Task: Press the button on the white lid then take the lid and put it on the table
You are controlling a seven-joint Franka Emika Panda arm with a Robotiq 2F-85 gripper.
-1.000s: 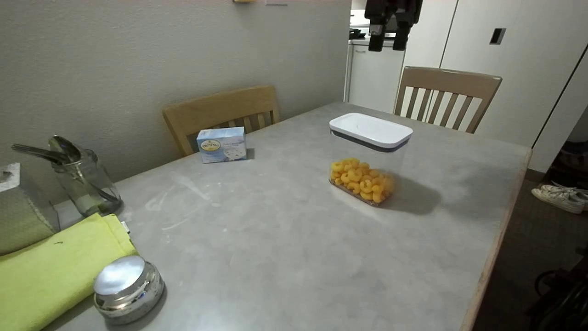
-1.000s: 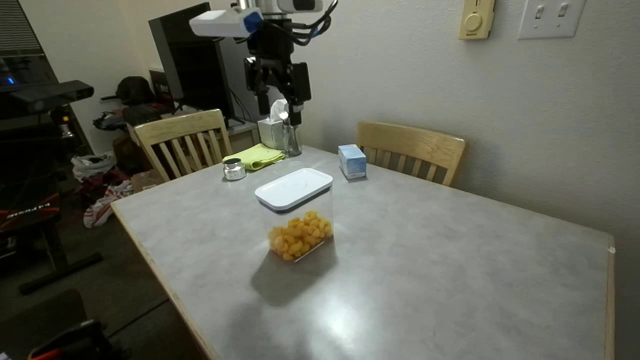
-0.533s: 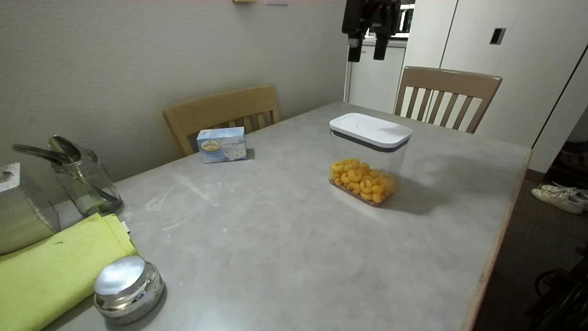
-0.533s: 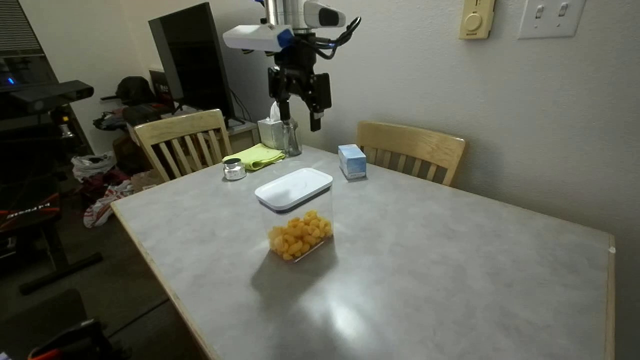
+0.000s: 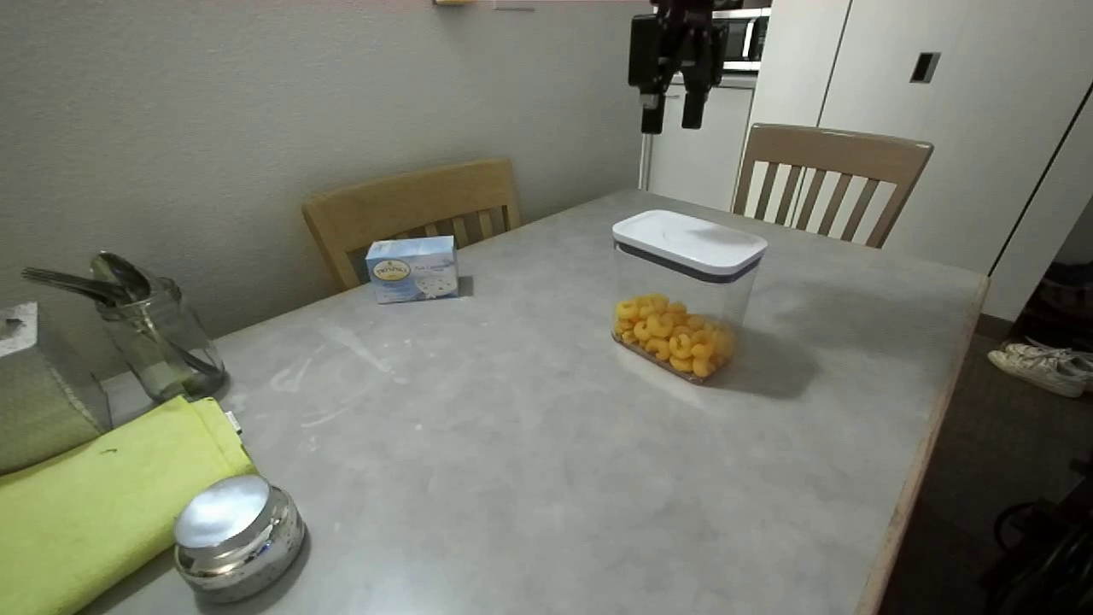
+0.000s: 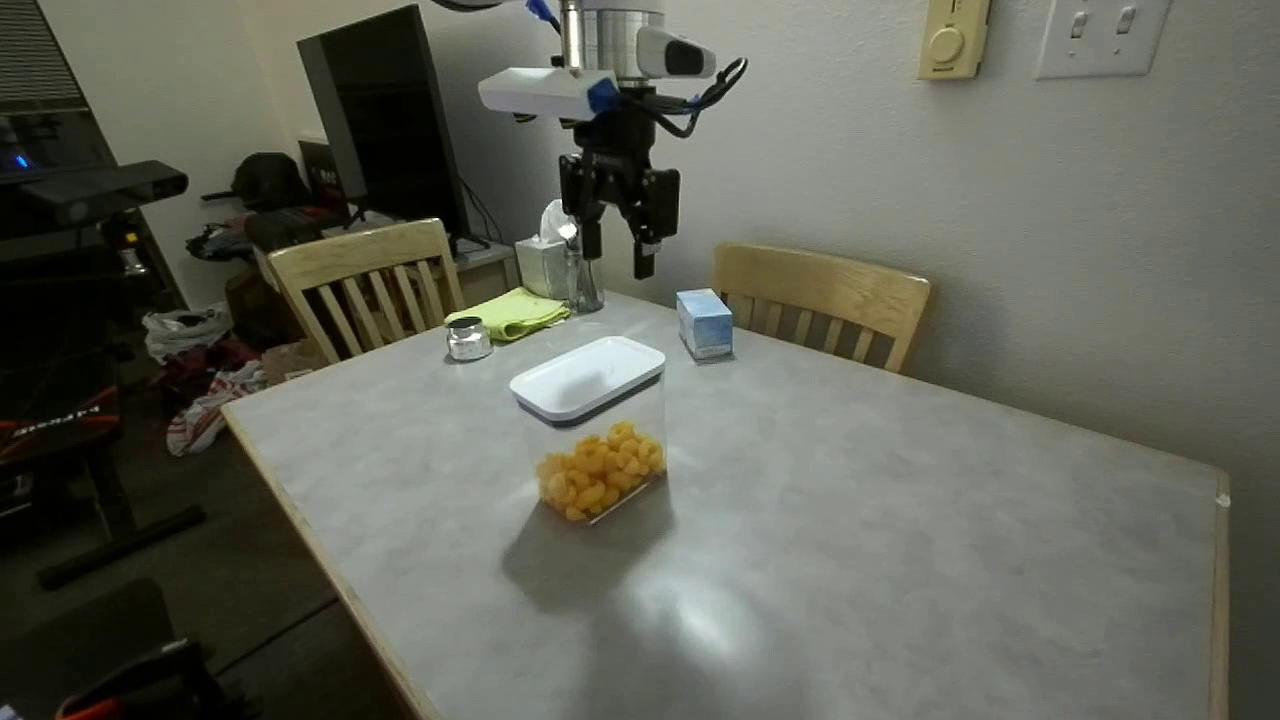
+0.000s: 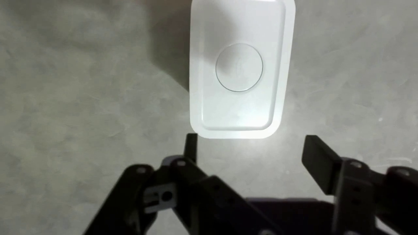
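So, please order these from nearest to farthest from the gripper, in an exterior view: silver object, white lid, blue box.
1. White lid: lower than the gripper.
2. Blue box: toward the view's left.
3. Silver object: the view's lower left.

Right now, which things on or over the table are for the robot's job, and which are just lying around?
For the job:
gripper
white lid
round button in its middle
clear container of yellow macaroni-shaped pieces, under the lid
grey table, where the lid goes

Just lying around:
Twinings tea box
yellow-green cloth
squat silver jar
glass jar with fork and spoon
tissue box
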